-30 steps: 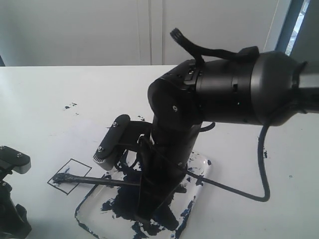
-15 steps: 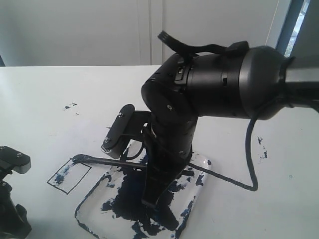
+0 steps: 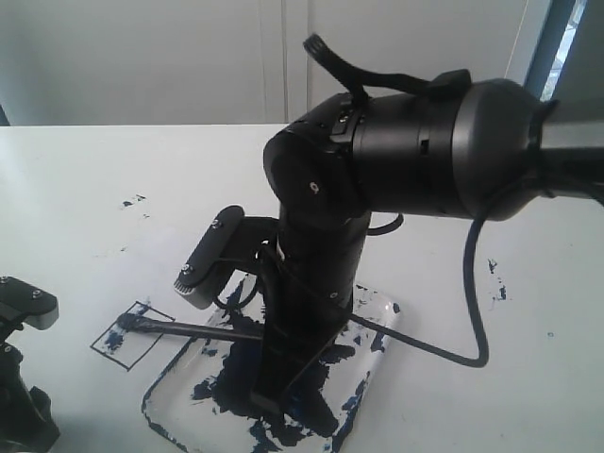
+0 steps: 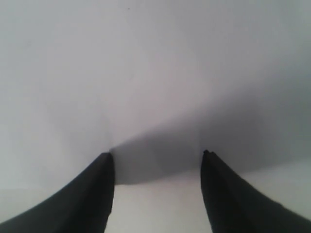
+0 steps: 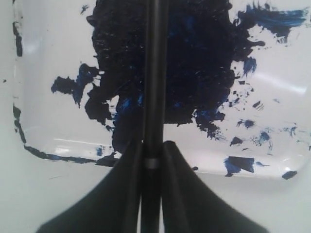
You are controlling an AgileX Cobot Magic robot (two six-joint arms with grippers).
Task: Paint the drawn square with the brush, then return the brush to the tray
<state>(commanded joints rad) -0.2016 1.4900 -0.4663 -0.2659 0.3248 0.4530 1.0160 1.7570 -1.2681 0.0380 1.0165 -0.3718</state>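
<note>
Right end effector [image 5: 152, 147] pinches the long thin black brush [image 5: 155, 73] above the clear, navy-smeared plastic tray [image 5: 43, 111]; left end effector [image 4: 155, 154] gapes, blurred.

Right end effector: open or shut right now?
Shut on the brush. In the right wrist view the right end effector has both jaws pressed against the brush shaft, with no gap on either side.

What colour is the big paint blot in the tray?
The paint blot is dark navy, nearly black, with brighter blue streaks; clearest in the right wrist view.
</note>
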